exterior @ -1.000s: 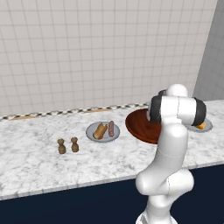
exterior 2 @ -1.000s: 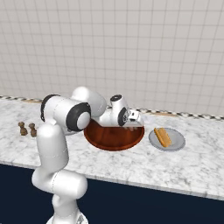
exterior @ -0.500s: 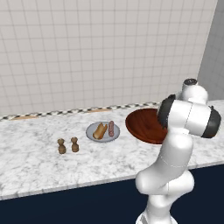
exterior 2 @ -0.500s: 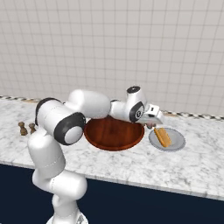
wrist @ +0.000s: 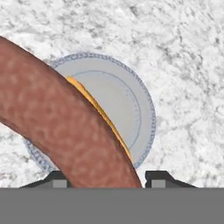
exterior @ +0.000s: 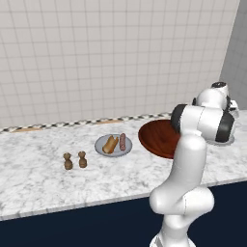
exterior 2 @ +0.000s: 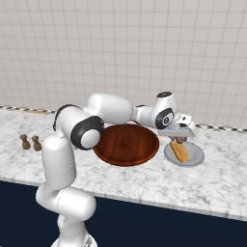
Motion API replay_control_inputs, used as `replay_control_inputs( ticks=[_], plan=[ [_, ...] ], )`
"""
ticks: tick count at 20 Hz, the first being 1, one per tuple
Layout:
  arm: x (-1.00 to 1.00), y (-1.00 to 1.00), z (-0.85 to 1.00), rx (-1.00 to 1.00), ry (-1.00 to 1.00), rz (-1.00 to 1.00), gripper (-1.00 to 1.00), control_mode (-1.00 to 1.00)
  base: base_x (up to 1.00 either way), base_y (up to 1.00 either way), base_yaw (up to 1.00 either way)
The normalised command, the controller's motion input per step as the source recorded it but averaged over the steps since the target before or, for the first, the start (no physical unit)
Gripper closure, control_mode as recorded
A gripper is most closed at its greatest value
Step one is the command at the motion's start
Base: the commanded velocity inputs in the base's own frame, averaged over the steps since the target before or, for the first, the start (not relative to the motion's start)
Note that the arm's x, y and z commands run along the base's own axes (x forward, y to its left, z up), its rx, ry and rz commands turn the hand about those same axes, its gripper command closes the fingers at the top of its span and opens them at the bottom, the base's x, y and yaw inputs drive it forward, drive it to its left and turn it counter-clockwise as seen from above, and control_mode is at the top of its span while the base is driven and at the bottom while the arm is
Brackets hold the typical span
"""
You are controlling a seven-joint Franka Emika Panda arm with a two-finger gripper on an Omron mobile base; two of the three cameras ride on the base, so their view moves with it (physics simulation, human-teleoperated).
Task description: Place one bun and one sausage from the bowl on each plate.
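Observation:
My gripper (exterior 2: 181, 138) hangs just above the right grey plate (exterior 2: 194, 157) and is shut on a reddish-brown sausage (exterior 2: 180, 140). In the hand view the sausage (wrist: 65, 127) runs from the upper left down between the fingertips (wrist: 159, 177), over the plate (wrist: 131, 100) and the golden bun (wrist: 98, 109) lying on it. That bun (exterior 2: 179, 151) lies lengthwise on the right plate. The dark red-brown bowl (exterior 2: 126, 144) sits left of it, its inside bare. The left plate (exterior: 102, 144) carries a bun (exterior: 110, 144) and a sausage (exterior: 122, 141). The arm hides the right plate in the left base view.
Two small brown shakers (exterior: 68, 161) (exterior: 82, 159) stand on the marble counter left of the left plate. A tiled wall with a checkered strip runs behind the counter. A grey wall closes the far right.
The arm has swung right from over the bowl to above the right plate, carrying the sausage with it. Plates, bowl and shakers have stayed put.

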Motion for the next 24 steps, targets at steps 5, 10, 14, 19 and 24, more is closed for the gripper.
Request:
replay_control_inputs(
  ticks=[5, 10, 14, 19, 24],
  plan=[
    [-0.03, -0.64, -0.27, 0.0, 0.0, 0.05, 1.0, -1.0, 0.0, 0.0, 0.0],
    [0.0, -0.39, -0.11, 0.0, 0.0, 0.07, -1.0, -1.0, 0.0, 0.0, 0.0],
    [0.01, 0.0, -0.04, 0.0, 0.0, 0.0, -1.0, -1.0, 0.0, 0.0, 0.0],
    [0.0, 0.0, -0.05, 0.0, 0.0, 0.0, -1.0, -1.0, 0.0, 0.0, 0.0],
    [-0.54, 0.57, 0.56, 0.03, -0.01, 0.03, -1.0, -1.0, 0.0, 0.0, 0.0]
  ],
)
